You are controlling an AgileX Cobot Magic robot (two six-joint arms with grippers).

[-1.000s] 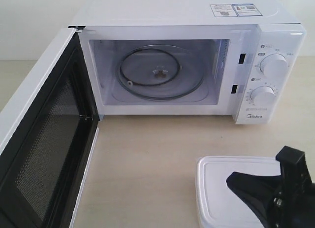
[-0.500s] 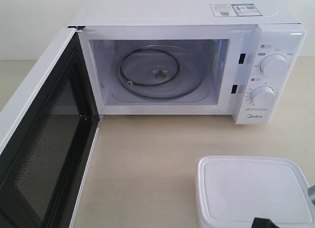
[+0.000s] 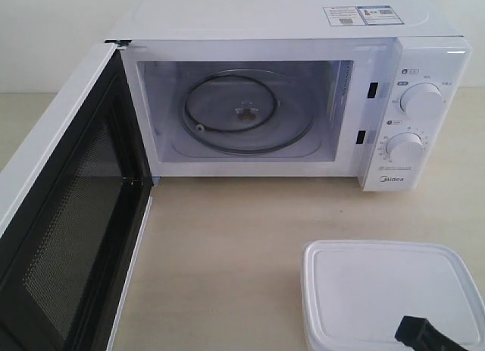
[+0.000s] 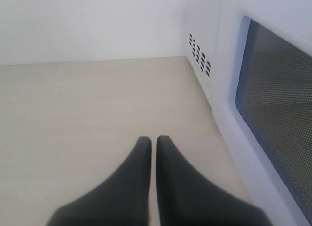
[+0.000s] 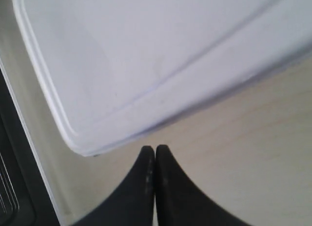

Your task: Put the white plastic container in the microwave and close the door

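The white plastic container (image 3: 379, 290) sits lidded on the table at the front right, in front of the microwave (image 3: 288, 17). The door (image 3: 68, 214) is swung wide open to the left, and the cavity holds only its glass turntable (image 3: 246, 112). My right gripper (image 3: 421, 335) shows as a black tip over the container's near edge. In the right wrist view that gripper (image 5: 155, 148) is shut and empty, just off a rounded corner of the container (image 5: 146, 50). My left gripper (image 4: 153, 138) is shut and empty over bare table, beside the outer face of the door (image 4: 278, 109).
Two round dials (image 3: 421, 101) are on the microwave's right panel. Light wood tabletop (image 3: 227, 245) lies between the cavity and the container. Vent holes (image 4: 200, 52) mark the microwave's side. The door's dark edge (image 5: 14, 187) shows in the right wrist view.
My right gripper, spread over the container's right side a second ago, pulled back out of the exterior view; only a small black tip now shows at the bottom edge. The container has not moved.
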